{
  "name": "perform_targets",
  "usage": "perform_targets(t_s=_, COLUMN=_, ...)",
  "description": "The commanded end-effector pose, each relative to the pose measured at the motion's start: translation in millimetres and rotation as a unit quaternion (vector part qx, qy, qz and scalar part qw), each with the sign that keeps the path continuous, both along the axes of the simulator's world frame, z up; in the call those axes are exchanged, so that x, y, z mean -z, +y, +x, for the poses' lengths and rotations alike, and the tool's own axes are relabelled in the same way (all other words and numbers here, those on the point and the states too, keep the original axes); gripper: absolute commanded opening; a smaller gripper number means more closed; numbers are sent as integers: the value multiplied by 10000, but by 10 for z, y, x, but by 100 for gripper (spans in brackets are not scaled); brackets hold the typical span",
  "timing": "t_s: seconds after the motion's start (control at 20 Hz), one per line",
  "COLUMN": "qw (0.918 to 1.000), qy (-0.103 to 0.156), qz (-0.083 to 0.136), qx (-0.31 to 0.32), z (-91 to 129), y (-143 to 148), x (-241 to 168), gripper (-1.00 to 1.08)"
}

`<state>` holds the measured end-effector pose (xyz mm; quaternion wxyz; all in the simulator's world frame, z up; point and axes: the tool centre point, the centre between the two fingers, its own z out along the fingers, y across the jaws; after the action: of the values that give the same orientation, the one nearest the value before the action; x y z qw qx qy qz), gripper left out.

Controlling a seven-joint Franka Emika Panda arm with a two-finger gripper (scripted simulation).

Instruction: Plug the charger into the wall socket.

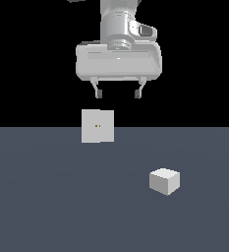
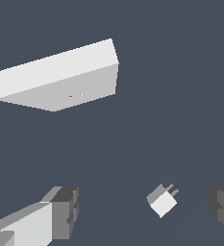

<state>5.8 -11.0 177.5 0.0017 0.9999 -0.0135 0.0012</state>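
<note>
Arm: a white Franka arm hangs down from the top of the exterior view, high above the surface and touching nothing.

Fingers: the fingers (image 1: 118, 93) point straight down and stand wide apart with nothing between them. In the wrist view one dark fingertip (image 2: 65, 211) shows on one side and the other at the opposite border, with the charger on the floor below showing in the broad gap between them.

Charger: the charger (image 1: 164, 181) is a small plain white cube resting on the floor, toward the exterior view's right and nearer the camera than the socket. It is well apart from the fingers and lies lower than them. In the wrist view the charger (image 2: 162, 201) appears small, turned at an angle, with two short grey prongs sticking out of one face.

Wall socket: the wall socket (image 1: 97, 126) is a flat white square plate standing upright on the floor, left of centre in the exterior view and farther back, its upper part against the black background. Two tiny orange dots sit at the middle of its face. In the wrist view the wall socket (image 2: 60, 77) shows as a thick slab.

Charger and socket: well apart, not touching.

Floor: the floor (image 1: 47, 206) is a plain dark blue-grey surface; no edges or corners show.
</note>
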Motion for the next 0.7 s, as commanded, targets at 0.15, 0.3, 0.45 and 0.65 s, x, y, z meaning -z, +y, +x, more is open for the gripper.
perform_targets(t_s=0.15, qw=10000, qy=-6, qz=-2, qx=38, z=-7, y=-10, x=10, gripper=100)
perform_targets(t_s=0.3, qw=9999, qy=-22, qz=-9, qx=153, z=-27, y=-40, x=40, gripper=100)
perform_targets(t_s=0.45, qw=9994, qy=-49, qz=-20, qx=342, z=-61, y=-88, x=90, gripper=100)
perform_targets(t_s=0.65, qw=9974, qy=-101, qz=-42, qx=707, z=-132, y=-178, x=186, gripper=100)
